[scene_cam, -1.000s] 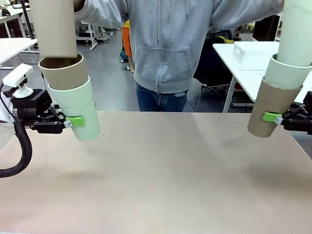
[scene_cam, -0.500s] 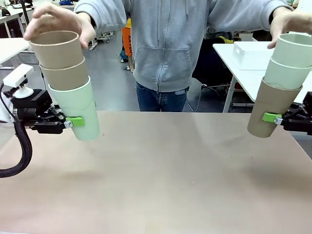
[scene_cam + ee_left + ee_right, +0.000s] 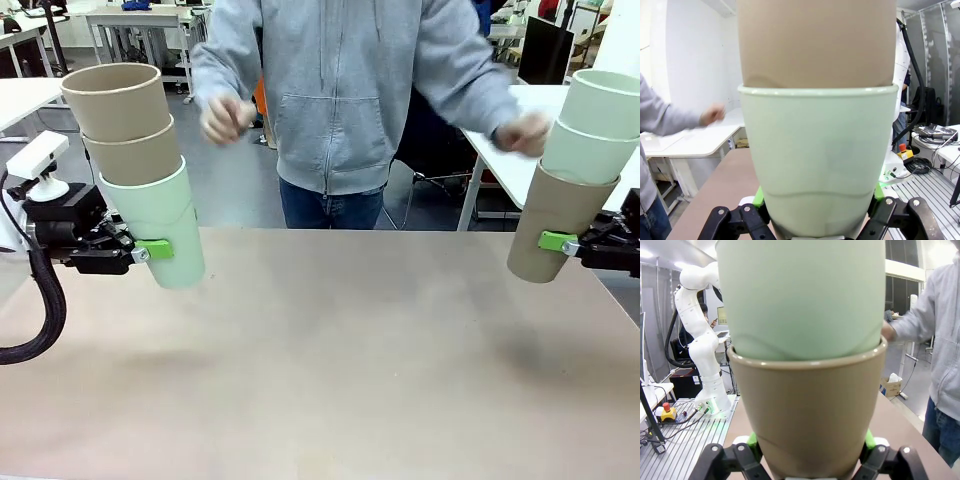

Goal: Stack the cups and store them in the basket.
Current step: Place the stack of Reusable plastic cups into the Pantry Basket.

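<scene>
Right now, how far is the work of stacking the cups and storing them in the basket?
Done: two stacks of three. Two tan-brown matte tumblers sit nested in a pale mint green tumbler; two mint tumblers sit in a tan-brown one. In hand: the left claw grips the first stack's bottom cup, the right claw the second's. Left: probably joining the stacks, then putting them in the white basket.

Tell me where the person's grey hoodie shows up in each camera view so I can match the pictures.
Front view: hoodie at top centre, beyond the far edge of the table.
Left wrist view: its sleeve at the left edge, left of the mint cup.
Right wrist view: hoodie at the right edge, right of the brown cup.
Shared landmark: the table, whose tan top runs beside the person in every view.
</scene>
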Action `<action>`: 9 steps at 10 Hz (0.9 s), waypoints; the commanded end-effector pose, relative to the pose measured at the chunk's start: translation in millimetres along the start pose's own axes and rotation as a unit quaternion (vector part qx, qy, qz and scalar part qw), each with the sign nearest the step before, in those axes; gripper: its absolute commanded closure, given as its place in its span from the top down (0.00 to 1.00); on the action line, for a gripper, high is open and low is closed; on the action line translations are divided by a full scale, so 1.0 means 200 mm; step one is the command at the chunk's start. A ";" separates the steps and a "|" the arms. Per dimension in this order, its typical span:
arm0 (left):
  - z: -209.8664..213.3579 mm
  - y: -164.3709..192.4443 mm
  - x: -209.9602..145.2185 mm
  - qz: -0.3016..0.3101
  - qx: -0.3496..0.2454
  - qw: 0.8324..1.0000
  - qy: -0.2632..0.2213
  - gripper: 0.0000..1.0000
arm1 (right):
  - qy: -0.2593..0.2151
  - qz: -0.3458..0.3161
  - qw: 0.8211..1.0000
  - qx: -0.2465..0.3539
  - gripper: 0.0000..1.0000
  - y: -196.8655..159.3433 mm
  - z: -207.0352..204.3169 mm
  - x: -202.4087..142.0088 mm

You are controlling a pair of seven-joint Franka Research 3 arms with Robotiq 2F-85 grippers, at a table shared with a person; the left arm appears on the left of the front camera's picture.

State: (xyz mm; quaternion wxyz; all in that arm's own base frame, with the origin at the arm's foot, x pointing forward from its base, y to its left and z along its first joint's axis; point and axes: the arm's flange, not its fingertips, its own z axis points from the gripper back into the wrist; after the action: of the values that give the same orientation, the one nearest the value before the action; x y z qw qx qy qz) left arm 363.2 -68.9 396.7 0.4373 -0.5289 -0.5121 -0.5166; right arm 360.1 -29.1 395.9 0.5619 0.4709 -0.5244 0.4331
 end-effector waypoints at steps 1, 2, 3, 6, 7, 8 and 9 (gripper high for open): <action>0.00 0.00 0.01 -0.006 -0.002 1.000 -0.004 0.85 | -0.001 0.007 1.000 -0.001 0.84 0.00 0.00 0.02; 0.00 0.00 0.01 -0.006 -0.002 1.000 -0.004 0.85 | -0.001 0.007 1.000 -0.001 0.84 0.00 0.00 0.02; 0.00 0.00 0.01 -0.006 -0.002 1.000 -0.004 0.85 | -0.001 0.007 1.000 -0.001 0.84 0.00 0.00 0.02; 0.00 0.00 0.01 -0.006 -0.002 1.000 -0.004 0.85 | -0.001 0.007 1.000 -0.001 0.84 0.00 0.00 0.02; 0.00 0.00 0.01 -0.006 -0.002 1.000 -0.004 0.85 | -0.001 0.007 1.000 -0.001 0.84 0.00 0.00 0.02; 0.00 0.00 0.01 -0.006 -0.002 1.000 -0.004 0.85 | -0.001 0.007 1.000 -0.001 0.84 0.00 0.00 0.02; 0.00 0.00 0.01 -0.006 -0.002 1.000 -0.004 0.85 | -0.001 0.007 1.000 -0.001 0.84 0.00 0.00 0.02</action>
State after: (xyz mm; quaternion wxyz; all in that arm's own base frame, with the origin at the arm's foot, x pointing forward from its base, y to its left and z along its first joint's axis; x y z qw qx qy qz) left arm 363.2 -68.9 396.7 0.4373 -0.5289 -0.5121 -0.5166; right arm 360.2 -29.1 395.3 0.5621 0.4712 -0.5242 0.4327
